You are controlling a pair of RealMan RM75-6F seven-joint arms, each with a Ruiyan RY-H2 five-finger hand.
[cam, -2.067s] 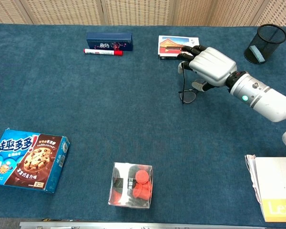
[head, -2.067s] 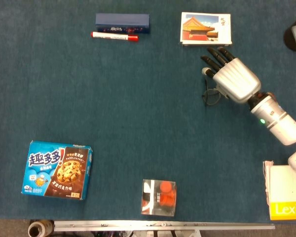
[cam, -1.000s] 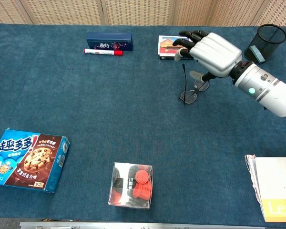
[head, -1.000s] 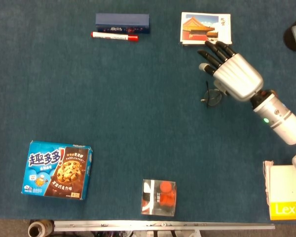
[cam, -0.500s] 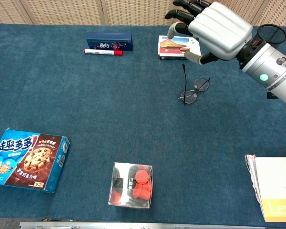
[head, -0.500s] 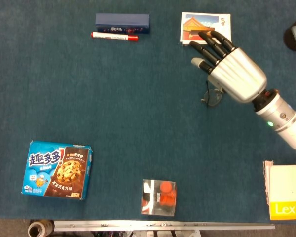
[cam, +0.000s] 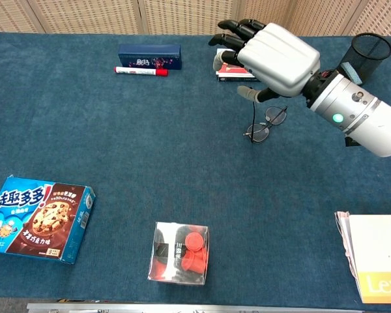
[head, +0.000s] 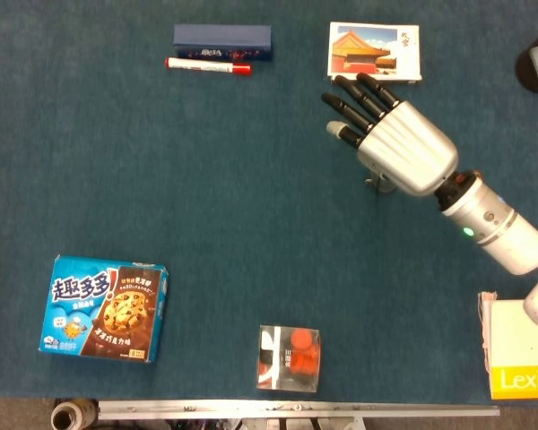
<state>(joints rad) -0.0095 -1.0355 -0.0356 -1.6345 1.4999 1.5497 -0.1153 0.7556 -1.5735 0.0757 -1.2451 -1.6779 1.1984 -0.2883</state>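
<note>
Right hand: the right hand (cam: 274,55) hangs above the counter (cam: 117,143) in the upper right of the chest view, back upward, fingers (head: 354,97) spread and extended toward the upper left; it holds nothing and touches nothing.
Left hand: not seen in either view.
Glasses: the glasses (cam: 266,124) lie on the counter directly below the right hand, 1 temple arm standing up; in the head view they are almost wholly hidden under the palm.
Postcard box: the postcard box (head: 375,52) sits at the upper edge, just beyond the fingertips, apart from them.
Navy box and marker: the navy box (head: 222,41) lies upper centre-left with the red-capped marker (head: 208,64) just beside its near edge.
Other items: cookie box (head: 104,307) lower left; clear box of red pieces (head: 289,357) lower centre; mesh pen cup (cam: 363,59) far upper right; white book (cam: 376,257) at the lower right corner.
Change: 2.1 s ago the hand lay low over the glasses, fingers near them. It has since risen and shifted left; the glasses turned slightly between 2.1 s and 1.0 s ago and now rest free on the counter.
</note>
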